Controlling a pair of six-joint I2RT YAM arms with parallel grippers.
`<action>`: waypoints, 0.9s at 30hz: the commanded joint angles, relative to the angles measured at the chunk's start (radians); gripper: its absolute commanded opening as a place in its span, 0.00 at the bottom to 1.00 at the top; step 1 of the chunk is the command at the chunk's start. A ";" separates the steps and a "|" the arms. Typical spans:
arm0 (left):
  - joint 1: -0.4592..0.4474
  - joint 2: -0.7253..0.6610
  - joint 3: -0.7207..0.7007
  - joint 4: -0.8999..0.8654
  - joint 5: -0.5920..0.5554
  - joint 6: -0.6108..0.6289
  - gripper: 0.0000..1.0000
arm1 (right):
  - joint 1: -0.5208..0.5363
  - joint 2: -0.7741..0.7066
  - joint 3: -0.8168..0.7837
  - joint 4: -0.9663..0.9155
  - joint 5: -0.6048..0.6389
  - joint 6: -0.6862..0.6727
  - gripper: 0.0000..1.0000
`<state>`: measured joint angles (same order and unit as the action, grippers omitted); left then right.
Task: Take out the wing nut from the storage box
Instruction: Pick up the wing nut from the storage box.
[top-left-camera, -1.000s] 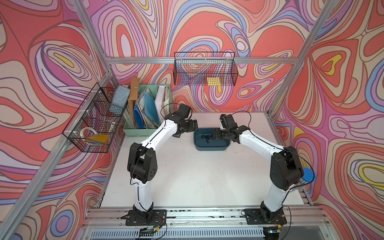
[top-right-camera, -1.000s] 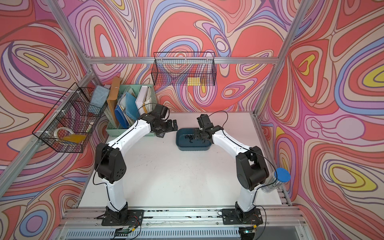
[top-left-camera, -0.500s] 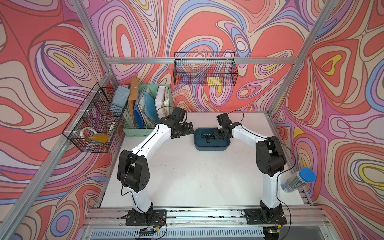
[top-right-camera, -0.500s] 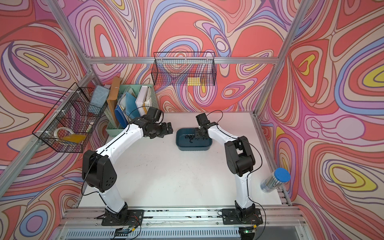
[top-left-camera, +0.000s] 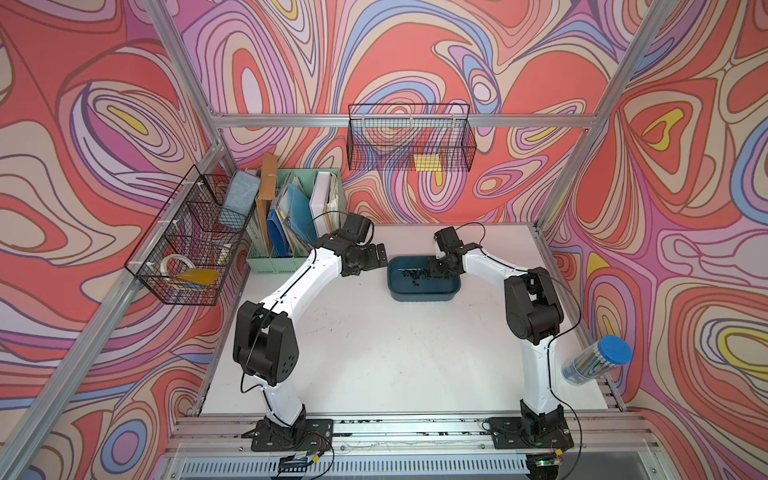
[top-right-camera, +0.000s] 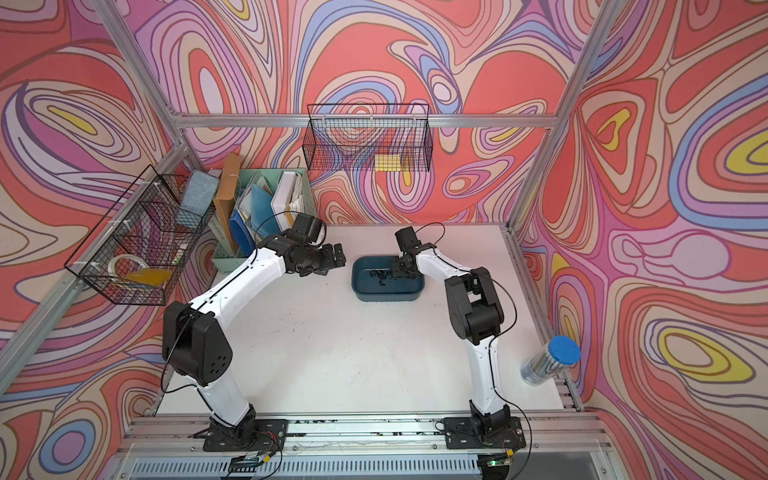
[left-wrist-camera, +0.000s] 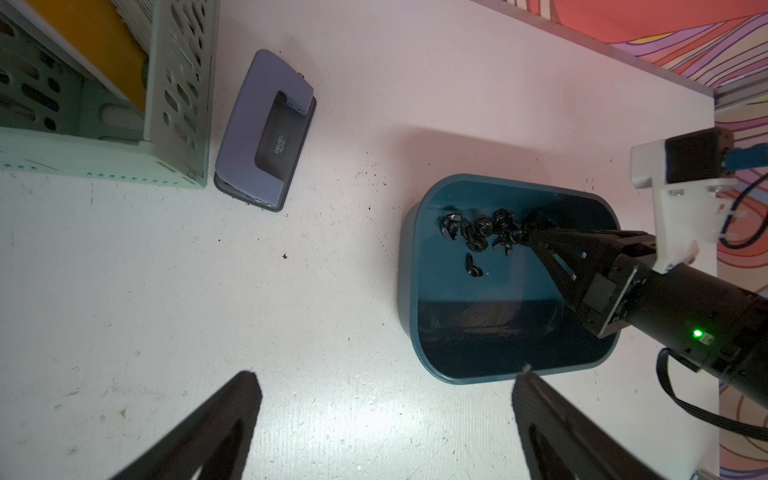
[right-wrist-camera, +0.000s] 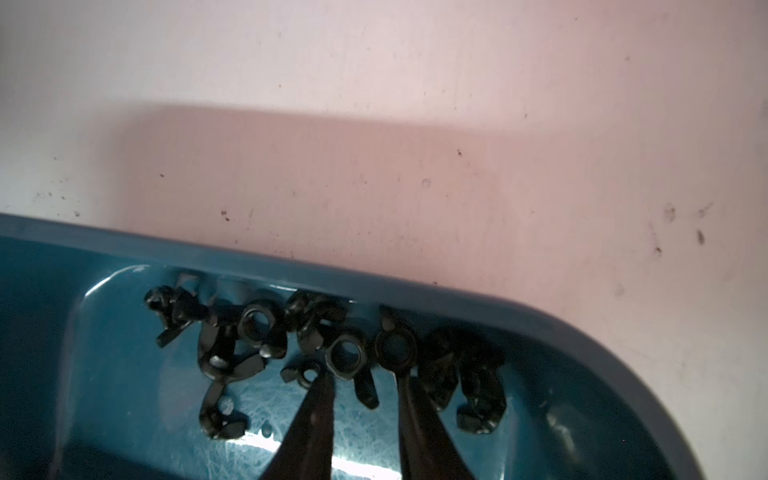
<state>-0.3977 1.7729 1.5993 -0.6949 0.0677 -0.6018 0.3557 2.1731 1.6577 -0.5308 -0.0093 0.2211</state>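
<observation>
Dark teal storage box (top-left-camera: 424, 296) upright on the white table (top-left-camera: 395, 353), open top, seen whole in both top views (top-right-camera: 386, 296).

Black wing nuts (right-wrist-camera: 266, 332) all inside the storage box, bunched in a ragged row against the long wall farthest from the robot bases. One loose nut (left-wrist-camera: 473, 266) a little further in from that row.

Reaching down into the storage box from its right-arm end: right gripper (right-wrist-camera: 359, 376), tips low among the nuts. Jaws narrow, small gap between them. A single wing nut (right-wrist-camera: 347, 357) sitting between the two tips, its wing pointing back into the gap. One finger (right-wrist-camera: 320, 415) touching a smaller nut just beside it. Pinched or only straddled: cannot tell.

Outside the storage box, just beside its left-arm end and above the table: left gripper (left-wrist-camera: 386, 374). Jaws spread wide, empty.

Lilac-grey hole punch (left-wrist-camera: 266, 137) flat on the table, well apart from the storage box on the left-arm side, just beside the mint-green file organiser (left-wrist-camera: 178, 104). Organiser packed with folders, farther from the storage box than the left gripper.

Black wire basket (top-left-camera: 411, 137) on the wall behind the storage box, yellow pad inside. Second wire basket (top-left-camera: 187, 245) on the left-arm-side wall, well apart from the storage box.

Blue-capped tube (top-left-camera: 598, 359) tilted, well apart from the storage box on the right-arm side, toward the robot bases.
</observation>
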 joint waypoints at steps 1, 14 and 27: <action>0.006 -0.025 -0.001 0.003 -0.004 0.006 0.99 | 0.000 0.035 0.050 0.000 -0.019 -0.023 0.24; 0.008 -0.027 -0.001 -0.006 -0.022 0.015 0.99 | 0.018 0.099 0.119 -0.016 -0.056 -0.024 0.24; 0.007 -0.032 -0.004 -0.011 -0.020 0.017 0.99 | 0.017 0.107 0.108 -0.020 -0.036 -0.027 0.12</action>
<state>-0.3977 1.7729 1.5993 -0.6952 0.0593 -0.5987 0.3698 2.2696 1.7599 -0.5426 -0.0521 0.1989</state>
